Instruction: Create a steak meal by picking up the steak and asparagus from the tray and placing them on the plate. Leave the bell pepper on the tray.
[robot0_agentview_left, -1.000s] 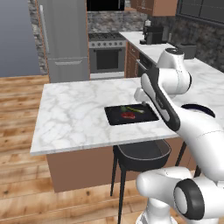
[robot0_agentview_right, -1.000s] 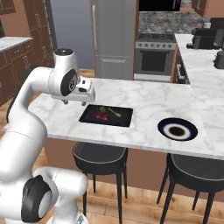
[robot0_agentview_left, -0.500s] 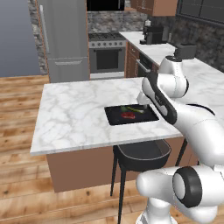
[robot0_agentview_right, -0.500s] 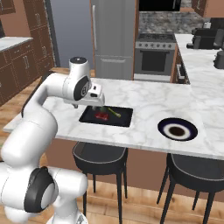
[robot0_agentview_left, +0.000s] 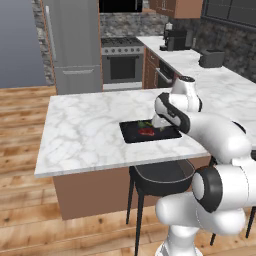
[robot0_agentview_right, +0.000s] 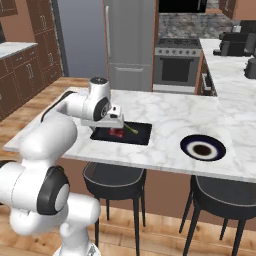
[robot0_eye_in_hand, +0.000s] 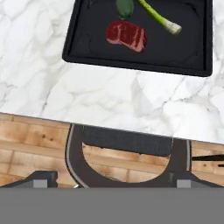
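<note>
Arm has swung in toward tray (robot0_eye_in_hand: 183, 48); tool (robot0_agentview_right: 116, 118) spread, empty. Steak (robot0_eye_in_hand: 126, 36), asparagus (robot0_eye_in_hand: 158, 17) still on tray, plate (robot0_agentview_right: 202, 148) bare: approach phase.

A polished white marble surface (robot0_eye_in_hand: 109, 96) with grey veins holds a matt black tray (robot0_eye_in_hand: 183, 57). The steak (robot0_eye_in_hand: 126, 36) looks glossy red, the asparagus (robot0_eye_in_hand: 159, 17) smooth and pale green. Below, warm wood plank floor (robot0_eye_in_hand: 35, 140) and a black stool (robot0_agentview_left: 162, 176) with a smooth seat.
</note>
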